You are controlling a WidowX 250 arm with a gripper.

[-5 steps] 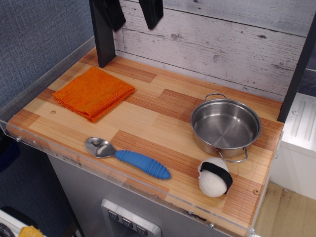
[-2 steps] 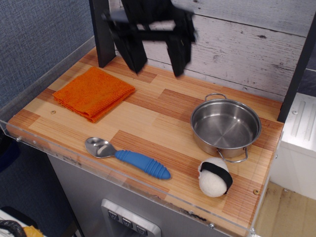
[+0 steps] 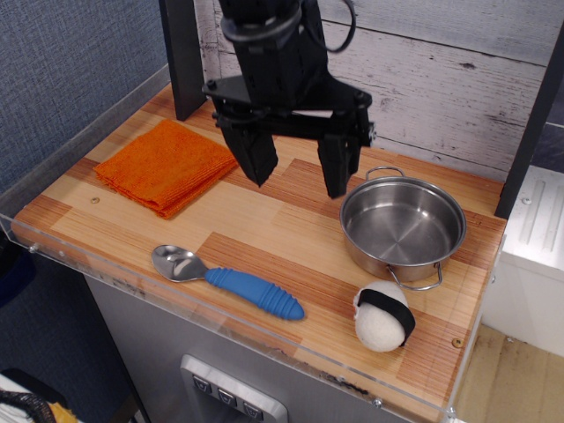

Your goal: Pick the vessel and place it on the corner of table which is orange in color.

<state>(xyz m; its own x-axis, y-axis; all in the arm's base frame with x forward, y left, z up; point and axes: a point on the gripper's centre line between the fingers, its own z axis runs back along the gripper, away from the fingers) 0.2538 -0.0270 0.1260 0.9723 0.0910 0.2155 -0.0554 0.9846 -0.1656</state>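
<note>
An orange cloth [image 3: 166, 166] lies flat on the desk [image 3: 264, 225], far to the left of the pot, near the back left corner. It is folded into a square. A spoon [image 3: 226, 280] with a blue handle lies near the front edge, to the left of the pot and lower down. The black gripper [image 3: 297, 179] hangs over the desk, just to the left of the pot. Its jaws are wide apart and hold nothing. The right jaw points down close to the pot's left rim. The shiny pot [image 3: 403, 228] sits upright on the desk and nothing is inside it. It has a thin wire handle at the back and one at the front. A white ball with a black band [image 3: 383, 316] sits just in front of the pot.
</note>
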